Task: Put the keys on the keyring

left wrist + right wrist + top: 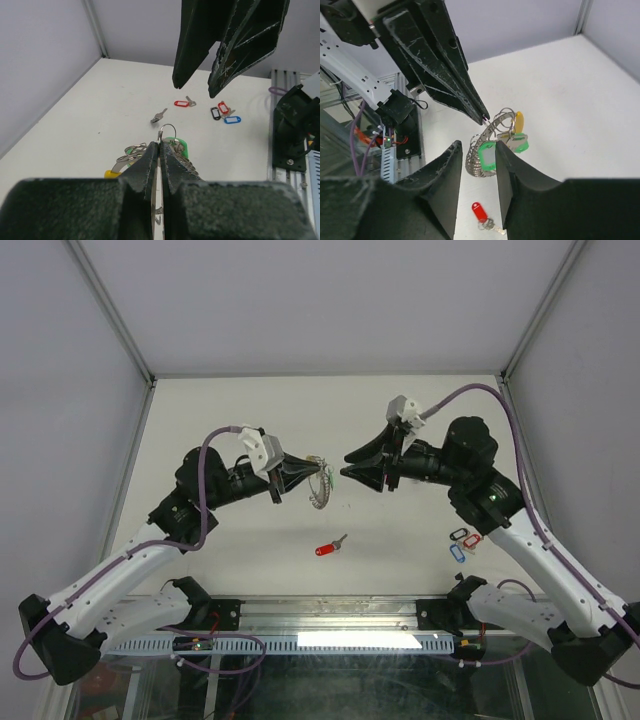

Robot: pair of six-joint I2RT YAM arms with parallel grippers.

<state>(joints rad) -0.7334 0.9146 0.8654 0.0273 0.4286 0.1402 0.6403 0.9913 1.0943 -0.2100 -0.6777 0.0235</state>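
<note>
**Left gripper** [159,146]: fingers pressed together on the wire of the keyring [489,132], holding it above the table [250,410].
**Keyring:** coiled silvery loop hanging under the fingertips. It carries a green tag [487,156], a yellow tag [519,121] and small split rings.
**Right gripper** [477,167]: fingers parted with nothing between them, facing the ring from 3 o'clock, near it.
**Red-tagged key** [328,548]: flat on the table, 6 o'clock of the ring.
**Bare key** [159,116]: near it; any tag is too small to tell.
**Black tag** [215,113], **red tag** [223,107], **blue tag** [232,120]: clustered at 4 o'clock, well apart from the ring.
</note>
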